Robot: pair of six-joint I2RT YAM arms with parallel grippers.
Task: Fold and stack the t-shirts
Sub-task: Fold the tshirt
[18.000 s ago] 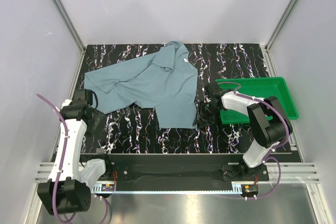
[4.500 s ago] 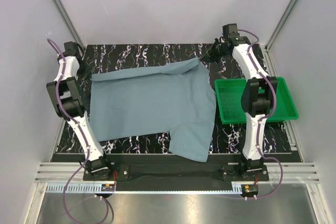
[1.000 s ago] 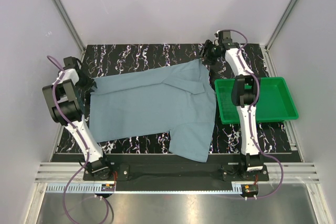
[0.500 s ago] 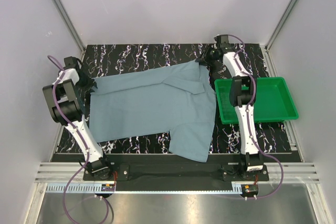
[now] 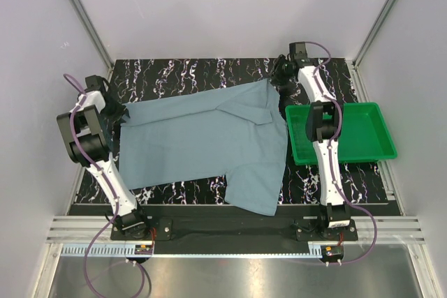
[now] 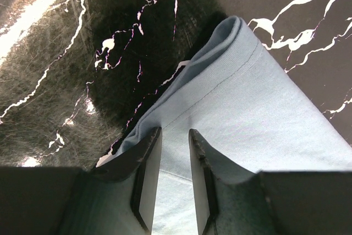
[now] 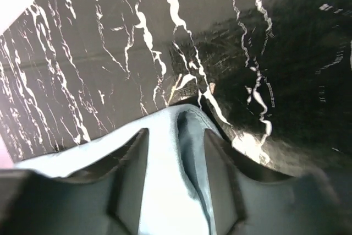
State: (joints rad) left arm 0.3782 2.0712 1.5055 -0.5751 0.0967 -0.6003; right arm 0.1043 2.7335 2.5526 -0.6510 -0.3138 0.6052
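Fingers [image 6: 144, 180] of left gripper [image 6: 175, 135] are parted over shirt [image 5: 209, 137] hem at far left corner. Right gripper [image 7: 176, 133] straddles folded edge at far right corner; gripping or loose, cannot tell. Shirt lies spread on table [image 5: 174, 71], one flap reaching toward near edge, tray [image 5: 363, 137] just beside on right. Risk: uneven hold. If right corner slips mid-fold, cloth skews, bunches, or drags over tray rim.

Black marble-look worktop [image 5: 188, 71], white and violet veins, glossy. Plain pale grey wall panels [image 5: 230, 5] on three sides, aluminium corner posts [image 5: 80, 8]. Silver slotted rail [image 5: 391, 228] along near edge. Light even, soft.
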